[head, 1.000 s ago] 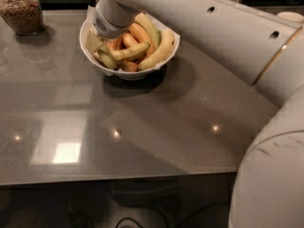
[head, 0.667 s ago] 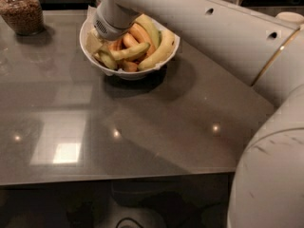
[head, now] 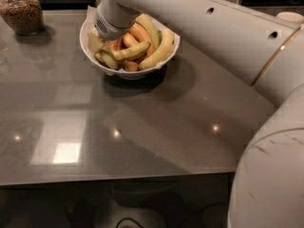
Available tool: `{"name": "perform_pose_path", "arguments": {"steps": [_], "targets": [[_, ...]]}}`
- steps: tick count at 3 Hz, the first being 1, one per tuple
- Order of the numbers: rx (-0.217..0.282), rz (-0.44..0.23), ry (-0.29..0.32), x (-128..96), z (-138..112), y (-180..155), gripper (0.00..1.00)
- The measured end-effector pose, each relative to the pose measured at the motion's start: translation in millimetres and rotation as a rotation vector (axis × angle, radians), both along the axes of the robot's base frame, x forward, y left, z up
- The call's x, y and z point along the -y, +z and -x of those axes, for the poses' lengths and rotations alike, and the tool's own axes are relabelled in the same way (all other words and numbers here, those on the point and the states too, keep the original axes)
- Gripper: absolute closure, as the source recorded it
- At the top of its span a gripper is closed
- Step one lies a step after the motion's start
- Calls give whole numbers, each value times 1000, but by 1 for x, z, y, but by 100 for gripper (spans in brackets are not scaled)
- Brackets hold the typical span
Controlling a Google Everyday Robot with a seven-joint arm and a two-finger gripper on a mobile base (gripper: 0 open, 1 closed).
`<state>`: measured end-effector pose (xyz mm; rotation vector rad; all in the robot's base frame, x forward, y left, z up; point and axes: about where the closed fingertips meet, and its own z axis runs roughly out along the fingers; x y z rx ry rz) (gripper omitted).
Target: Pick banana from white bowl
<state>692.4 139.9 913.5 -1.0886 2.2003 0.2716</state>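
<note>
1. While the arm [head: 213,23] reaches across from the right, little has changed over the last second: the gripper [head: 109,27] stays pushed down into the left side of the white bowl [head: 135,73], at about the same height as before
2. The fruit pile looks undisturbed as well. The brighter yellow banana [head: 162,52] still lies along the right rim and the orange-toned ones [head: 135,34] still sit in the middle
3. We judge from this that the grasp is being settled, not finished, since nothing has risen out of the bowl
4. The banana [head: 132,51] we take as the target is the pale greenish-yellow one lying across the front of the heap, inside the bowl, with its left end just under the wrist
5. The forearm comes in high over the table [head: 142,141] and slopes down to the left, and the round wrist housing points steeply into the bowl
6. The wrist hides the business end, so we cannot tell whether the gripper, now shut, is clenched on the banana
7. The bowl stands at the far side of the table, well apart from the glass jar [head: 21,11] in the far left corner
</note>
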Motion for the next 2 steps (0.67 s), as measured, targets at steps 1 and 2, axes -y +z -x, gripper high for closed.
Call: {"name": "perform_pose_path", "arguments": {"steps": [1, 2], "targets": [[50, -19, 36, -2, 3, 11, 100], [114, -44, 61, -2, 3, 28, 100]]}}
